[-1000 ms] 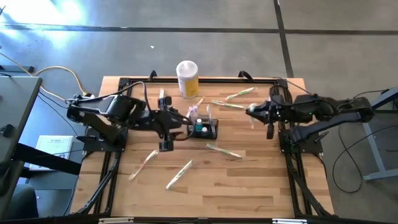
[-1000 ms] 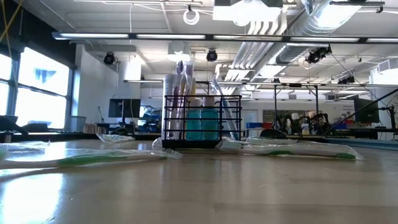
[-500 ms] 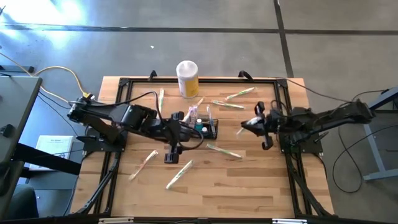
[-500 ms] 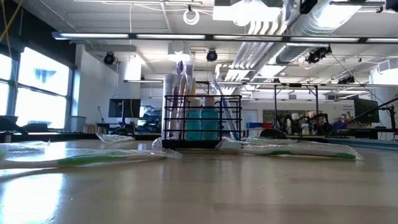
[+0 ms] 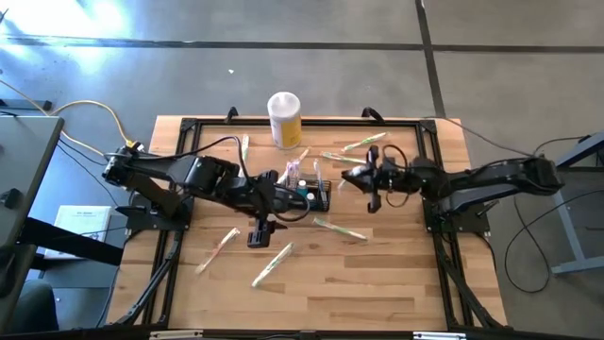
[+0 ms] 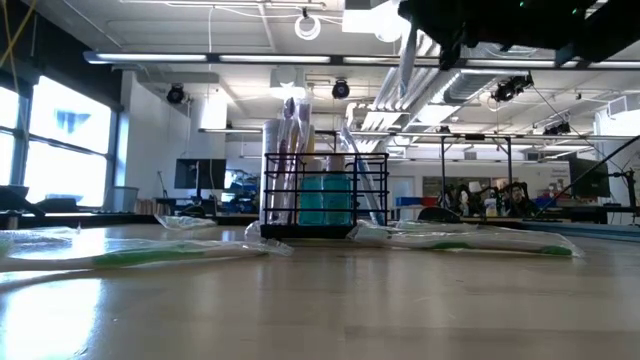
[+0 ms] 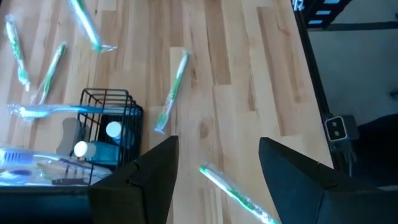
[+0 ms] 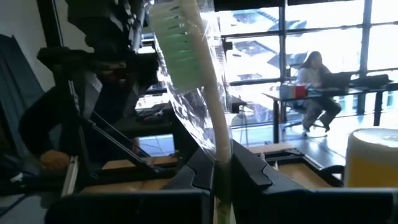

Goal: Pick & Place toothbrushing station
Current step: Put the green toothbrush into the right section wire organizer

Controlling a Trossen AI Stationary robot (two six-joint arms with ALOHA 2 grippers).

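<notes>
Carrying a wrapped toothbrush [image 8: 199, 93] pinched between its pressed-together fingers, the right end effector [image 5: 360, 179] hangs above the counter [image 5: 377, 283] just right of the toothbrushing station [image 5: 311, 195]. That station, a small black wire-mesh caddy, stands near the counter's middle, so the coming move lies leftward and down from the right end effector. The brush stands roughly upright in the grip, green-and-white bristles uppermost, its crinkly clear wrapper glinting; that long axis already suits dropping it in among the wrapped brushes standing in the caddy beside a teal bottle [image 6: 325, 200]. The left end effector [image 5: 260, 231] waits just near-left of the caddy, fingers spread and empty. More wrapped toothbrushes [image 5: 274, 263] lie flat on the pale, smooth wooden planks, and a yellow-and-white canister [image 5: 284, 119] stands at the far edge.
</notes>
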